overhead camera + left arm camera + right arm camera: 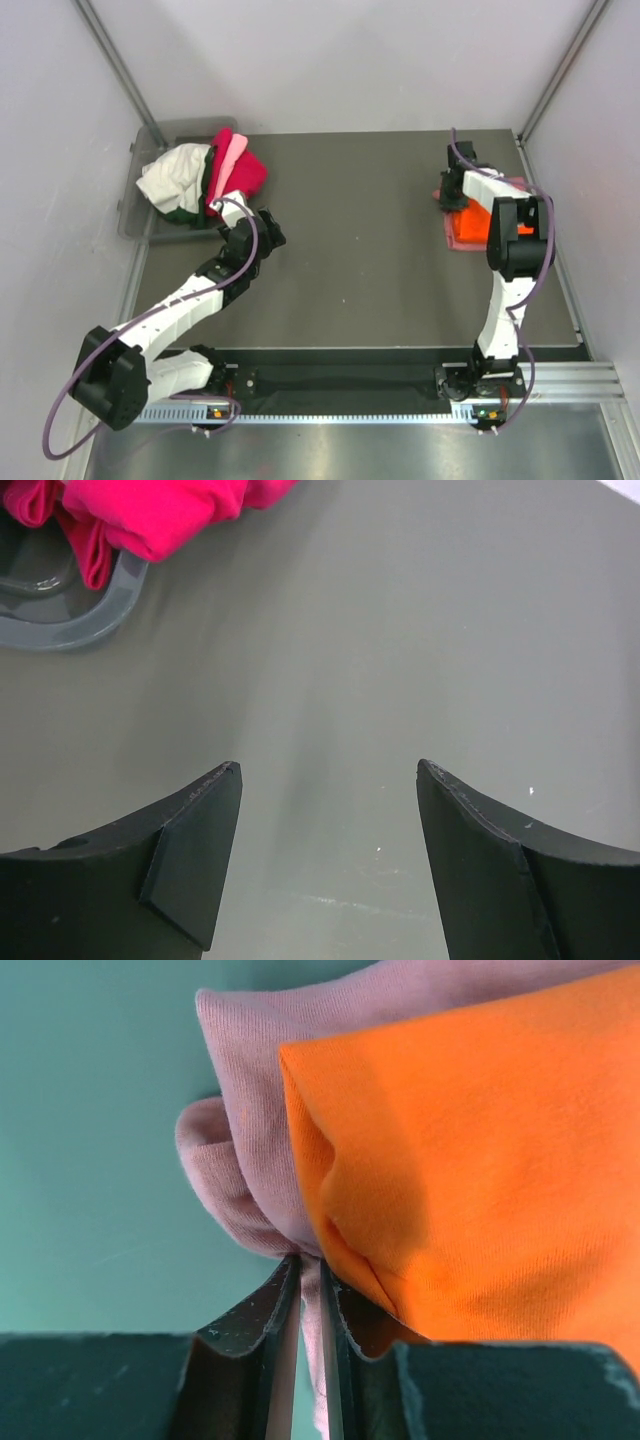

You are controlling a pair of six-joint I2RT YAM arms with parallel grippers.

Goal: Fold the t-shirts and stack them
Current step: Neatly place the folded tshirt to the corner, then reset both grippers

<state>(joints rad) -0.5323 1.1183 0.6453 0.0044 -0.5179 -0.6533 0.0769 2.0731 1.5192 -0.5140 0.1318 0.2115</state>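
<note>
At the table's right side lies a bright orange t-shirt point(468, 226) on top of a salmon-pink t-shirt point(455, 243). My right gripper point(452, 196) sits at their left edge. In the right wrist view the right gripper point(310, 1265) is shut on a fold of the salmon-pink shirt point(240, 1110), with the orange shirt point(480, 1160) pressed against its right finger. My left gripper point(268, 228) hovers open over bare table beside the bin; in its own view the left gripper point(328, 770) holds nothing.
A grey plastic bin point(135, 215) stands at the back left, heaped with a white shirt point(172, 178), a dark green one point(205, 178), a light pink one point(232, 150) and a magenta one point(245, 172). The magenta cloth point(150, 515) spills over the bin's rim point(60, 630).
</note>
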